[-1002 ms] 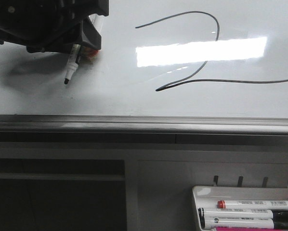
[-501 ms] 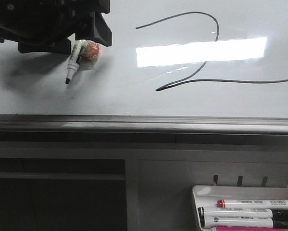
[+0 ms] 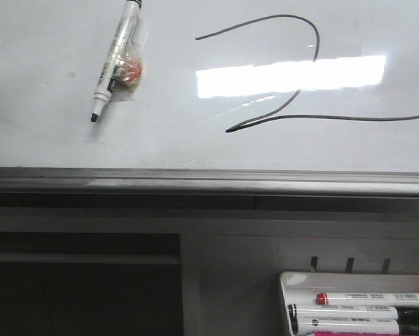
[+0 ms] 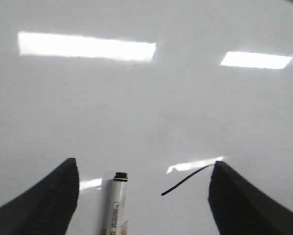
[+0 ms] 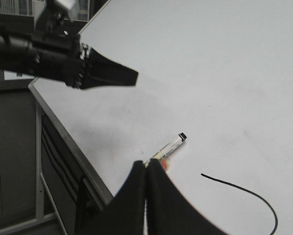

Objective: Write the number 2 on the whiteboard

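Already drawn: the number 2 (image 3: 293, 77), a thin black hand-drawn line with arched top, pointed lower-left corner and long straight tail running off the right edge of the front view. It sits on the right half of the large glossy white whiteboard (image 3: 41, 140), above the board's grey metal bottom rail (image 3: 209, 183). The stroke looks continuous except where a ceiling-light glare crosses its middle, so that stretch cannot be checked. Judgement: the figure reads as complete; the writing step appears done.

Left of the figure, well apart from it, a white-barrelled black-tipped marker (image 3: 111, 63) lies flat on the board with the cap off and tip pointing toward the rail. A small reddish blob wrapped in clear material (image 3: 130, 70) is stuck to its barrel; what it is cannot be told.

Left gripper (image 4: 141, 196): dark fingers (image 4: 48, 196) spread wide, nothing between them in contact; the marker's rear end lies on the board below, ungripped. Released.

Right gripper (image 5: 147, 196): dark fingers pressed together, nothing visible between them. Clenched, empty as far as shown.

Below the board, a small white marker tray (image 3: 288, 294) holds spare markers, one with a red cap (image 3: 371, 298).

Left to do, at most: recap or stow the loose marker, if required.
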Motion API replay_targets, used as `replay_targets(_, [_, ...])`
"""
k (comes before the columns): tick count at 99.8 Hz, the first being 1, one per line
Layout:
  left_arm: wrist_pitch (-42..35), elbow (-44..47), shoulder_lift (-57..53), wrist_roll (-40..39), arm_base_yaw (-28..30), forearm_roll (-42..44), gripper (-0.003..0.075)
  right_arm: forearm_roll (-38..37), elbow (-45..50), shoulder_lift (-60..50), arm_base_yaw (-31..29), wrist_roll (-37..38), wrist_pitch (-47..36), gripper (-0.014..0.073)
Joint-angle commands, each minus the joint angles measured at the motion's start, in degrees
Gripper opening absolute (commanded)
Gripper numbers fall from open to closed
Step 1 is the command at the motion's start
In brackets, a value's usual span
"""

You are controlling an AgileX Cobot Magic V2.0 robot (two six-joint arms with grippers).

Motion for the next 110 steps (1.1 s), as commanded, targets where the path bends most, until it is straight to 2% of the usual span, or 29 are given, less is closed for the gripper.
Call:
replay_targets(1, [3.0,1.0,-8.2,1.2,0.0,2.8,0.0335,-4.4,0.0,-3.3,-0.5,-0.2,-0.5,-0.0071])
replay_targets(15, [8.9,7.7,-19.9,1.2,0.0,9.7,-0.0022,-6.5,9.5,-11.5,-0.5,-0.2,-8.9,-0.0071])
replay_targets(26, [10.9,13.3,-27.1,1.2,0.0,12.2,-0.002,-6.4,17.5,-17.2,-0.5,-0.2,-12.3,-0.0071])
replay_targets(42, [11.1,19.0,-34.3,1.2,0.0,12.2,-0.002,-5.8,22.0,-23.2,-0.5,-0.2,-7.5,-0.0071])
replay_targets(97, [10.3,25.9,-36.7,1.2,0.0,12.2,-0.002,-5.8,23.1,-23.9,-0.5,-0.2,-6.4,-0.0071])
replay_targets(105, [10.2,28.3,-37.9,1.2,0.0,14.7,-0.002,-5.8,23.1,-23.9,-0.5,-0.2,-6.4,-0.0071])
replay_targets(110, [7.5,29.9,-39.4,1.2,0.2,19.0,-0.002,-5.8,23.1,-23.9,-0.5,-0.2,-6.4,-0.0071])
